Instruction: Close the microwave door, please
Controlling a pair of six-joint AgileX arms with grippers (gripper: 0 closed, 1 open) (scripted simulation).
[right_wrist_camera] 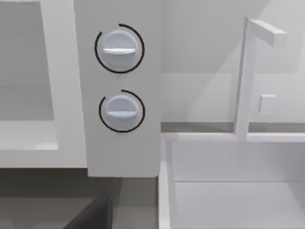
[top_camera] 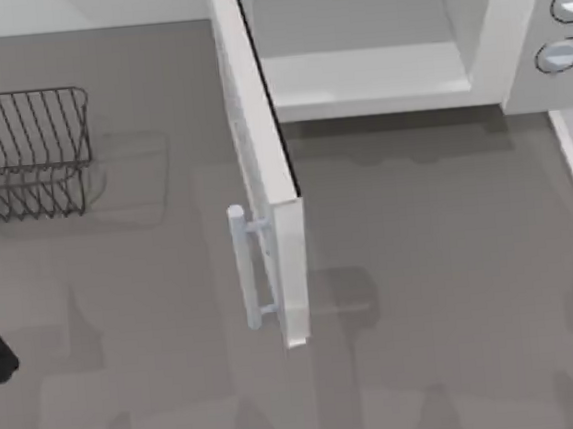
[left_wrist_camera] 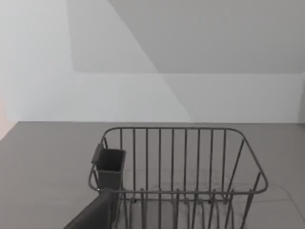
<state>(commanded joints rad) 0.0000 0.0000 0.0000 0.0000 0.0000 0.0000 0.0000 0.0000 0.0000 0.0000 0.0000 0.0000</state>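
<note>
- The flat white microwave door [top_camera: 262, 166] with its slim vertical silver bar handle [top_camera: 245, 268] stands wide open, swung out edge-on toward the table's front from the left side of the large white box microwave [top_camera: 513, 44].
- Bare grey tabletop [top_camera: 444, 291] lies on both sides of the door's free edge.
- The pale cavity [top_camera: 363, 57] is exposed; two round grey knobs [right_wrist_camera: 119, 50] sit on the side panel.
- A dark wire rack [top_camera: 25, 152] stands well apart, at the table's left.
- Whether either gripper's fingers are spread or closed cannot be told.
</note>
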